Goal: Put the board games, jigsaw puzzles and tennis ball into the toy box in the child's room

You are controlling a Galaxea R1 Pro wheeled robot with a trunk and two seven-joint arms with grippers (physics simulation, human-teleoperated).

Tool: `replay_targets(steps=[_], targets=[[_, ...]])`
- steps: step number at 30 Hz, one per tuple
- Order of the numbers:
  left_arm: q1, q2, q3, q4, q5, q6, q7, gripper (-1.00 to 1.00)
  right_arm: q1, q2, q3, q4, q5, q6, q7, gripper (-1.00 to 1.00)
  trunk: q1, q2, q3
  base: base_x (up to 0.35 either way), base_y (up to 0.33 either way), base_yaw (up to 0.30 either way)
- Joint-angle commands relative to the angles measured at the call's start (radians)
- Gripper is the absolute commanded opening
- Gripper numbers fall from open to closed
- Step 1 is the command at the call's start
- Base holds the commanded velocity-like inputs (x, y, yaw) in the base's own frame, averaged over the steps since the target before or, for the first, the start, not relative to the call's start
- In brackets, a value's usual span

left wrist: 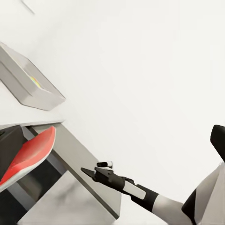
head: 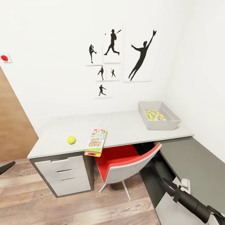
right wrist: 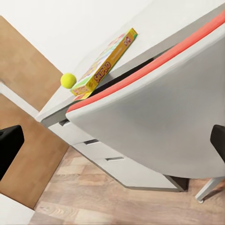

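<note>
Head view: right gripper point(head: 164, 184) hangs low beside the dark cabinet point(head: 193, 162), jaws wide open and holding nothing, while the pale table point(head: 125, 128) lies beyond and above it. Well ahead of this gripper, past the red and grey chair point(head: 125, 164), 1 green-white board game point(head: 96, 142) overhangs the table's front edge with the tennis ball point(head: 71, 140) just beside it; the toy box point(head: 158, 115), farther back on the table, contains a jigsaw puzzle point(head: 155, 115). Left gripper's tip point(head: 6, 165) shows at the frame edge, and I cannot tell how its jaws stand.
</note>
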Motion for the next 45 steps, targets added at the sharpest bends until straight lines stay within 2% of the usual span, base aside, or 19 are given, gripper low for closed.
replay_targets(steps=[1, 4, 7, 12, 17, 20, 22, 23, 25, 26, 27, 28, 30, 32, 33, 35, 39, 41, 45], targets=[[-0.001, 0.0, -0.003, 0.0, -0.002, 0.011, -0.004, 1.0, -0.001, 0.0, 0.0, 0.0, -0.007, 0.01, 0.003, 1.0, 0.0, -0.001, -0.001, 0.003, -0.003, 0.0], [-0.004, 0.0, -0.014, 0.001, -0.009, 0.015, -0.004, 1.0, -0.001, 0.002, 0.008, 0.0, -0.007, 0.01, 0.0, 1.0, 0.0, -0.001, -0.001, 0.001, -0.001, 0.0], [-0.008, 0.001, -0.039, 0.001, -0.011, 0.019, 0.037, 1.0, -0.001, 0.009, 0.026, 0.0, -0.006, 0.01, -0.002, 1.0, 0.0, -0.001, -0.001, 0.0, 0.0, 0.0], [-0.017, 0.001, -0.097, 0.001, -0.01, 0.031, 0.175, 1.0, -0.002, 0.024, 0.063, -0.001, -0.006, 0.011, -0.042, 1.0, 0.0, -0.001, -0.001, 0.0, 0.0, 0.0], [-0.036, -0.011, -0.147, 0.002, -0.009, 0.057, 0.294, 1.0, -0.002, 0.029, 0.078, -0.002, -0.006, 0.014, -0.087, 1.0, 0.0, -0.001, -0.001, 0.0, 0.0, 0.0], [-0.075, -0.047, -0.195, 0.004, -0.008, 0.065, 0.43, 1.0, -0.002, 0.034, 0.086, -0.003, -0.007, 0.015, -0.099, 1.0, 0.0, -0.001, -0.001, 0.0, 0.0, 0.0], [-0.121, -0.106, -0.242, 0.008, -0.009, 0.067, 0.575, 1.0, -0.002, 0.036, 0.09, -0.003, -0.007, 0.016, -0.103, 1.0, 0.0, -0.001, -0.001, 0.0, 0.0, 0.0], [-0.135, -0.124, -0.255, 0.01, -0.009, 0.067, 0.615, 1.0, -0.002, 0.037, 0.091, -0.003, -0.007, 0.016, -0.103, 1.0, 0.0, -0.001, -0.001, 0.0, 0.0, 0.0], [-0.188, -0.199, -0.312, 0.024, -0.008, 0.065, 0.792, 1.0, -0.002, 0.037, 0.092, -0.003, -0.007, 0.017, -0.105, 1.0, 0.0, -0.001, -0.001, 0.0, 0.0, 0.0], [-0.201, -0.218, -0.327, 0.032, -0.008, 0.063, 0.839, 1.0, -0.002, 0.037, 0.092, -0.004, -0.007, 0.017, -0.105, 1.0, 0.0, -0.001, -0.001, 0.0, 0.0, 0.0], [-0.227, -0.254, -0.357, 0.053, -0.008, 0.059, 0.935, 1.0, -0.002, 0.037, 0.093, -0.004, -0.007, 0.018, -0.105, 1.0, 0.0, -0.001, -0.001, 0.0, 0.0, 0.0], [-0.24, -0.27, -0.37, 0.067, -0.008, 0.058, 0.981, 1.0, -0.002, 0.037, 0.093, -0.004, -0.007, 0.018, -0.105, 1.0, 0.0, -0.001, -0.001, 0.0, 0.0, 0.0], [-0.303, -0.324, -0.408, 0.146, -0.008, 0.047, 1.14, 1.0, -0.002, 0.036, 0.091, -0.004, -0.008, 0.019, -0.104, 1.0, 0.0, -0.001, -0.001, 0.0, 0.0, 0.0], [-0.342, -0.344, -0.42, 0.202, -0.008, 0.036, 1.198, 1.0, -0.002, 0.036, 0.091, -0.004, -0.009, 0.02, -0.104, 1.0, 0.0, -0.001, -0.001, 0.0, 0.0, 0.0], [-0.384, -0.359, -0.427, 0.265, -0.009, 0.019, 1.238, 1.0, -0.002, 0.036, 0.09, -0.004, -0.009, 0.02, -0.104, 1.0, 0.0, -0.001, -0.001, 0.0, 0.0, 0.0], [-0.45, -0.371, -0.434, 0.369, -0.01, -0.009, 1.272, 1.0, -0.002, 0.035, 0.089, -0.003, -0.009, 0.021, -0.103, 1.0, 0.0, -0.001, -0.001, 0.0, 0.0, 0.0], [-0.566, -0.382, -0.445, 0.549, -0.01, -0.037, 1.298, 1.0, -0.002, 0.035, 0.087, -0.004, -0.01, 0.023, -0.102, 1.0, 0.0, -0.001, -0.001, 0.0, 0.0, 0.0], [-0.6, -0.383, -0.448, 0.601, -0.007, -0.044, 1.3, 1.0, -0.002, 0.035, 0.086, -0.005, -0.01, 0.024, -0.102, 1.0, 0.0, -0.001, -0.001, 0.0, 0.0, 0.0], [-0.626, -0.385, -0.449, 0.643, 0.0, -0.049, 1.299, 1.0, -0.002, 0.035, 0.086, -0.013, -0.011, 0.025, -0.101, 1.0, 0.0, -0.001, -0.001, 0.0, 0.0, 0.0]])
